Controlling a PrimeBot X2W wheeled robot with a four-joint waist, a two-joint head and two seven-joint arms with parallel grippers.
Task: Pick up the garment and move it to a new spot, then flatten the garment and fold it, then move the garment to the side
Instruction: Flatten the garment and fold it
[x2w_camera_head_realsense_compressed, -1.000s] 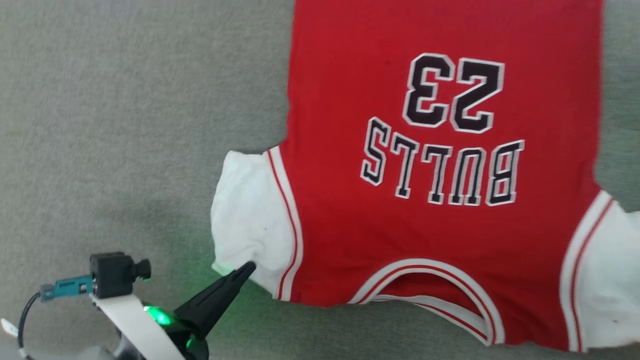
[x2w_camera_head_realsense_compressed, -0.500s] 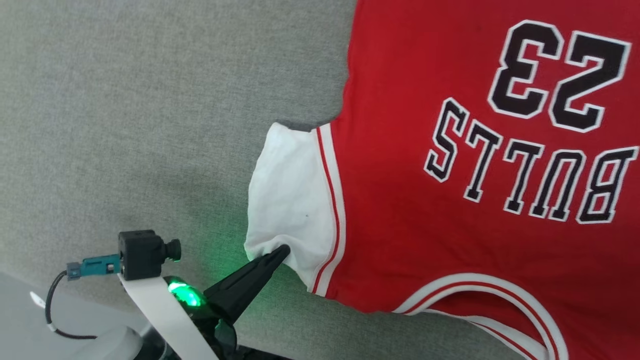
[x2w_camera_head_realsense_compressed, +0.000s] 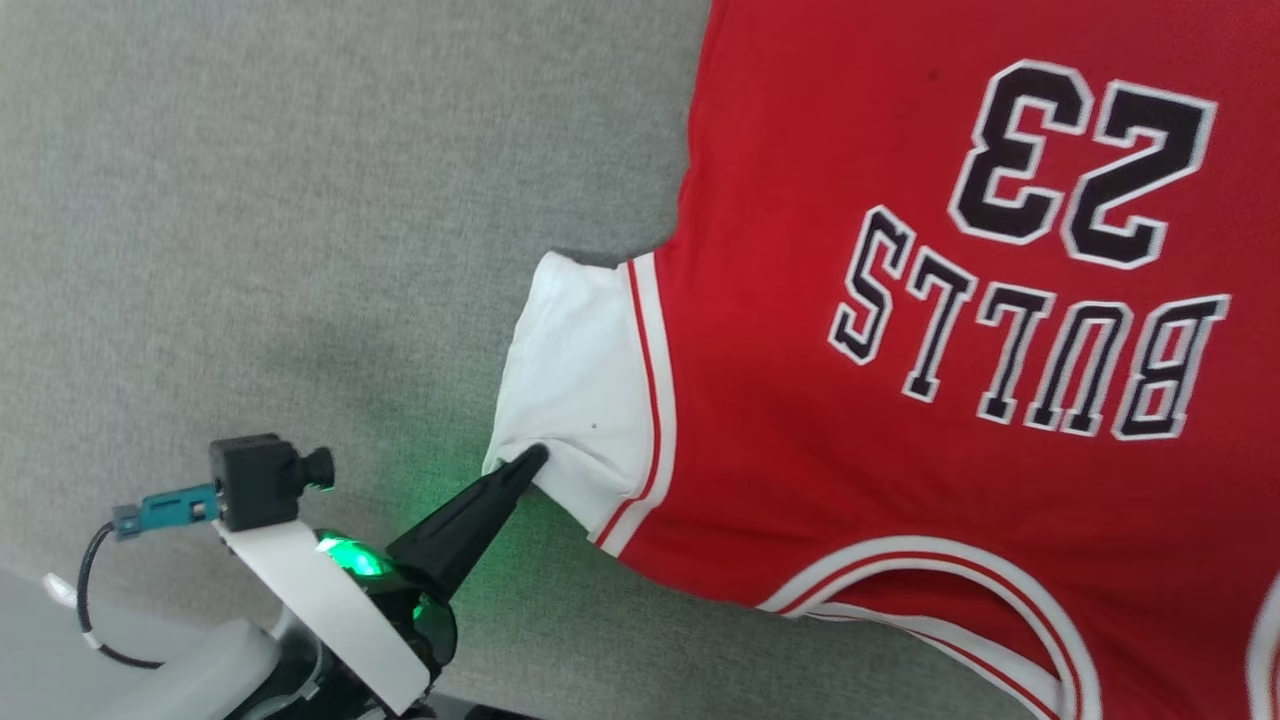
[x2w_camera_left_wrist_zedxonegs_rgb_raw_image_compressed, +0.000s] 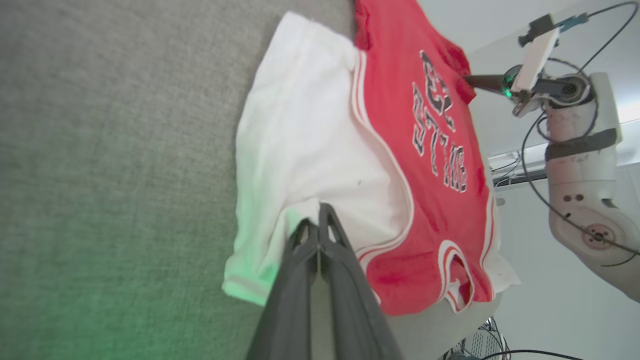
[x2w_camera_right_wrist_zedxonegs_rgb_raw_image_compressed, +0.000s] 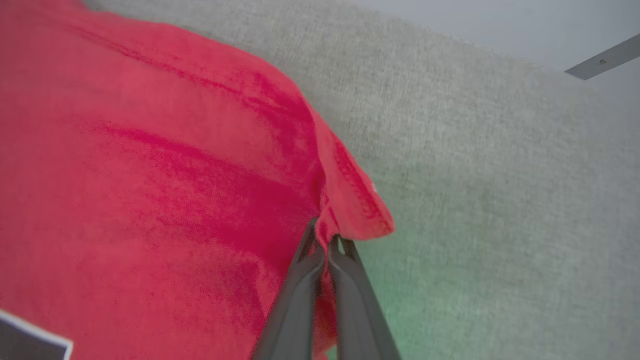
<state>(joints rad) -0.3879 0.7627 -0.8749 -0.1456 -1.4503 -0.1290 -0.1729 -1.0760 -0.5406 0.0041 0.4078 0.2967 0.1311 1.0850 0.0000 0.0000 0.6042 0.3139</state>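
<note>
On the grey surface (x2w_camera_head_realsense_compressed: 250, 200) lies one garment (x2w_camera_head_realsense_compressed: 800, 450), left tool (x2w_camera_head_realsense_compressed: 536, 456) and right tool (x2w_camera_right_wrist_zedxonegs_rgb_raw_image_compressed: 327, 239) each clamped on it

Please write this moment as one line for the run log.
jersey: lettering up on grey surface | left gripper: shut on white sleeve | right gripper: shut on red hem corner

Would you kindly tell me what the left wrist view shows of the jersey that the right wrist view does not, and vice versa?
Left wrist view: the left gripper shut on the white sleeve of the garment, the black lettering, the striped neckline, and the right gripper at the far red corner. Right wrist view: a close look at that gripper's closed fingers pinching the red hem corner. Both: red cloth lying on the grey fabric surface, tinged green by a gripper light.
</note>
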